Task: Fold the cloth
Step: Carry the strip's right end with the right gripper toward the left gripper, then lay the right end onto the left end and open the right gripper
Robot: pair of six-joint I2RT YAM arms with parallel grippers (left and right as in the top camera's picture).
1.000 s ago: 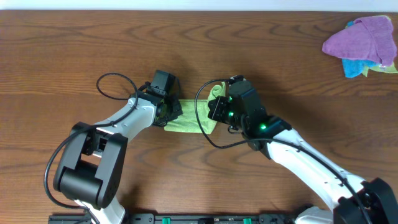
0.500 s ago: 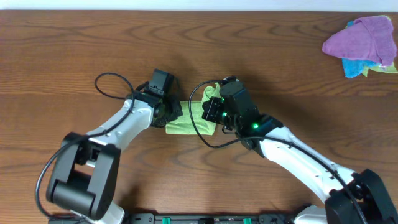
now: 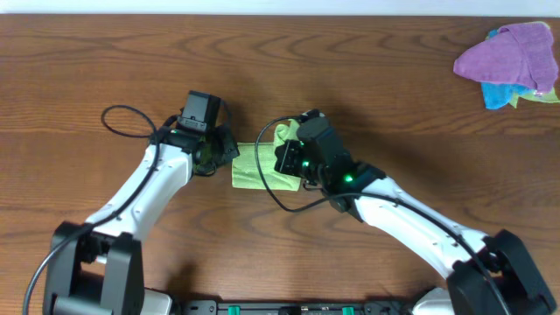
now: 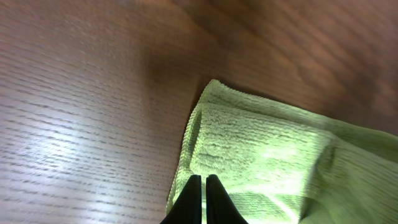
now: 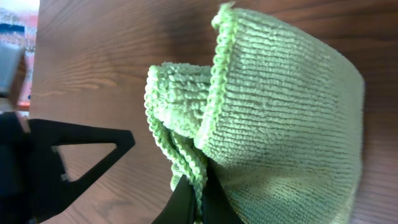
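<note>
**Left fingers** (image 4: 200, 186): pressed together, with only a hairline gap between them. The tips lie over the near hem of the lime-green cloth (image 4: 261, 149). Whether any fabric is pinched between them cannot be told. Ahead of the tips, the cloth lies flat on the wooden counter (image 4: 81, 112). One corner points away from the tips, and a raised fold sits further off to their right. To the left of the tips there is only wood grain.

**Right fingers** (image 5: 194, 202): closed on a bunched hem of the cloth. From the tips, the stitched edge climbs away. A doubled layer stands lifted off the counter and curls over on itself. The broad ribbed face of the fabric spreads to the right of the tips.

**Overhead view:** the two sets of fingers point toward each other with the cloth between them. The cloth forms a small folded rectangle. The left fingers are at one short edge. The right fingers are at the opposite edge, where the fabric is gathered upward.

**Beyond the right fingers:** at the far corner of the counter, a purple cloth (image 3: 507, 52) is heaped on a bright blue cloth (image 3: 499, 94), touching it. Both are well apart from the lime-green cloth.
</note>
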